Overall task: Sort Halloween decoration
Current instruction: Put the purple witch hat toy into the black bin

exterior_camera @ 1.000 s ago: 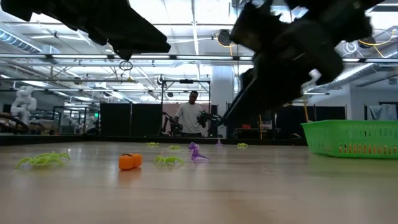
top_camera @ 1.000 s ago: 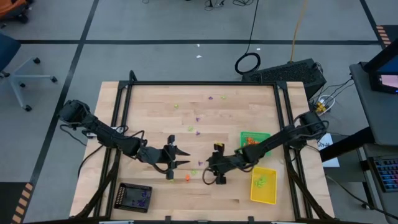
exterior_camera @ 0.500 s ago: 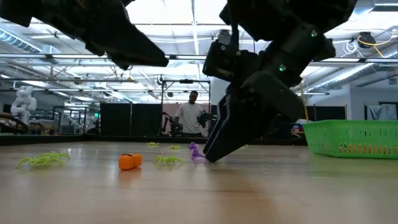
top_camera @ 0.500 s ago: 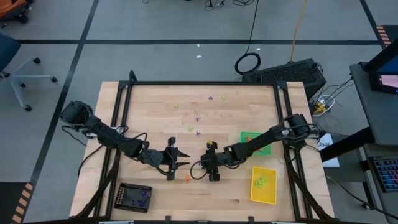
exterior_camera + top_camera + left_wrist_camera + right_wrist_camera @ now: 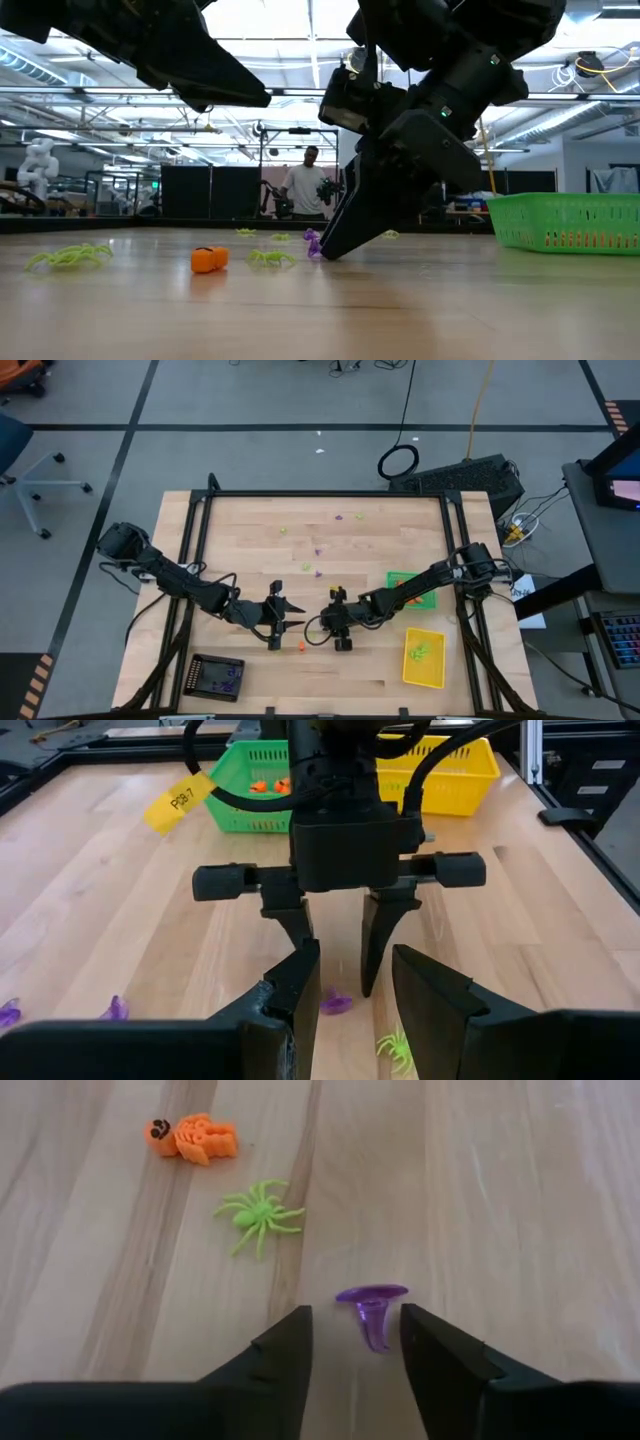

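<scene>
My right gripper (image 5: 352, 1342), jaws parted, straddles the purple trinket (image 5: 371, 1312) at lower centre (light, stiff, slippery plastic); I'd pinch its stem, left gripper (image 5: 283, 616) waiting open

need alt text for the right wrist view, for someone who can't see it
The right claw is open, its two dark fingers on either side of a small purple trinket on the pale wooden table. Farther off lie a lime green spider and an orange trinket, apart from each other.
</scene>
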`<state>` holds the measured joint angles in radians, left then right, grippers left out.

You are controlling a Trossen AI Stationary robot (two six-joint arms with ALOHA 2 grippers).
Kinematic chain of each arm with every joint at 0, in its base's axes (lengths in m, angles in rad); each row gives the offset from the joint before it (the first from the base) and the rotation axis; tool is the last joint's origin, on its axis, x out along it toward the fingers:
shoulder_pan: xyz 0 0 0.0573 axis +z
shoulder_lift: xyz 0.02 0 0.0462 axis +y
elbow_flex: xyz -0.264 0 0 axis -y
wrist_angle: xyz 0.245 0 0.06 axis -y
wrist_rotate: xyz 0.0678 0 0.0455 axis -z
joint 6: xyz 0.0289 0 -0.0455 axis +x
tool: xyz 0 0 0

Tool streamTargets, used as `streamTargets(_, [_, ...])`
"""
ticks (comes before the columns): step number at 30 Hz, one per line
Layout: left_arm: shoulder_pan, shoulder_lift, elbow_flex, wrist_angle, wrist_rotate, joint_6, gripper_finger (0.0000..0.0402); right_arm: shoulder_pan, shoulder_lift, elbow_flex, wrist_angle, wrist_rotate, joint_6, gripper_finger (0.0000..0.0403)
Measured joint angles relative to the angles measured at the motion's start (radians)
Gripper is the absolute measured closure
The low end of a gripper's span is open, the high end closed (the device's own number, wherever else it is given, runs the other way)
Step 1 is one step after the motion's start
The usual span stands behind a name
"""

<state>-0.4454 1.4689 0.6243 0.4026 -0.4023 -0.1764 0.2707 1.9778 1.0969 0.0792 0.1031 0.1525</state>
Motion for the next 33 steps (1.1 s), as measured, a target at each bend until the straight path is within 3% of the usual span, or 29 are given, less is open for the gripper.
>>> streamTargets(15, [0.0,0.0,0.0,0.0,0.0,0.0,0.0275,0.0,0.001,-0.001,0.008,0.0,0.001,0.0396])
streamTargets(33, [0.0,0.0,0.0,-0.002,0.0,0.0,0.0275,0.006,0.003,0.05,0.007,-0.002,-0.013,0.0403])
